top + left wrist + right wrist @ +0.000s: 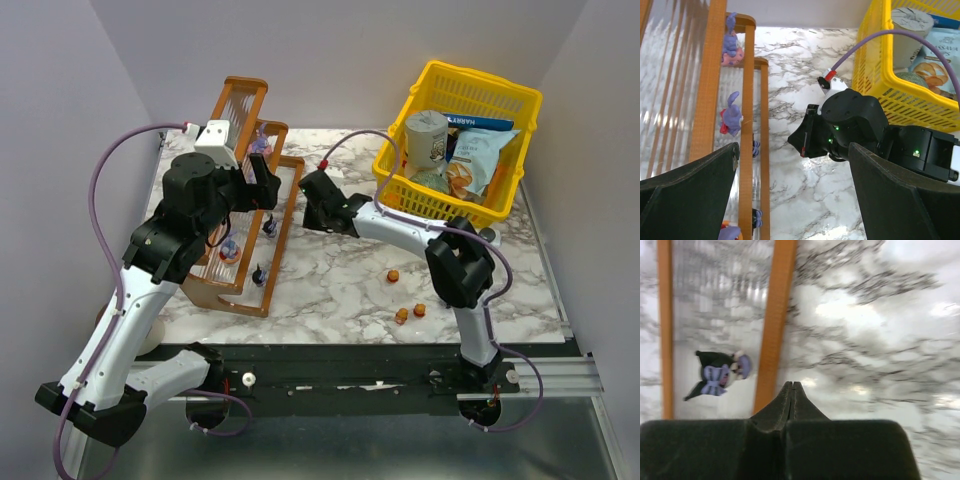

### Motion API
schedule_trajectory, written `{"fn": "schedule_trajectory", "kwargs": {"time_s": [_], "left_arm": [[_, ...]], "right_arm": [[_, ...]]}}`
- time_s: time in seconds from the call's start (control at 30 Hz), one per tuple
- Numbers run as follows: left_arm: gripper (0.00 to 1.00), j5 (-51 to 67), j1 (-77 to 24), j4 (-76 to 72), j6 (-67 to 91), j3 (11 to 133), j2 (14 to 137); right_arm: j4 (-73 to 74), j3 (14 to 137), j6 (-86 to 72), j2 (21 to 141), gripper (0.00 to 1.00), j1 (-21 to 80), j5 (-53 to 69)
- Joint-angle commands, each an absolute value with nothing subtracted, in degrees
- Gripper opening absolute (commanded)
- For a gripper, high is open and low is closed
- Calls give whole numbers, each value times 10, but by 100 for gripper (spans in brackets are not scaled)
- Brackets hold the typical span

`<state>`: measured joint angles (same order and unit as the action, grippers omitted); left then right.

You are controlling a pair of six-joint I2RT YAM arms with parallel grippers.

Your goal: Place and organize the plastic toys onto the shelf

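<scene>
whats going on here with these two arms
Two robot arms are stocking a stepped shelf with small toys. Several purple and dark toys already sit on its tiers. The left fingers hang open above the shelf; the right fingers are shut and empty beside its lowest rail. A few orange toys lie on the marble table.

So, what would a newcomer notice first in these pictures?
Probably the bright yellow basket holding snack packets, at the far right of the marble table. Then the orange-brown shelf at the left, with small purple toys on its clear tiers. A few orange toys lie loose on the table's near side.
</scene>
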<state>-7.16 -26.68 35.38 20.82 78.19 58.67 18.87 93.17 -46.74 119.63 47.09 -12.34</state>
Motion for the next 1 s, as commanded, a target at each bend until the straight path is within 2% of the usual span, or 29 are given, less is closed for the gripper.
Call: {"fn": "schedule_trajectory", "kwargs": {"time_s": [0.0,0.17,0.4,0.6,0.97], "left_arm": [[99,-1,-264,317,192,777,572],[99,53,-264,301,199,778,579],[99,114,-265,279,222,773,591],[99,143,-266,272,235,770,595],[99,199,-288,254,223,749,613]], "right_arm": [[220,897,-339,1144,10,464,-281],[221,858,-313,1113,15,417,-303],[218,817,-248,1076,15,365,-347],[211,761,-257,1041,15,325,-359],[208,701,-286,992,14,213,-288]]}}
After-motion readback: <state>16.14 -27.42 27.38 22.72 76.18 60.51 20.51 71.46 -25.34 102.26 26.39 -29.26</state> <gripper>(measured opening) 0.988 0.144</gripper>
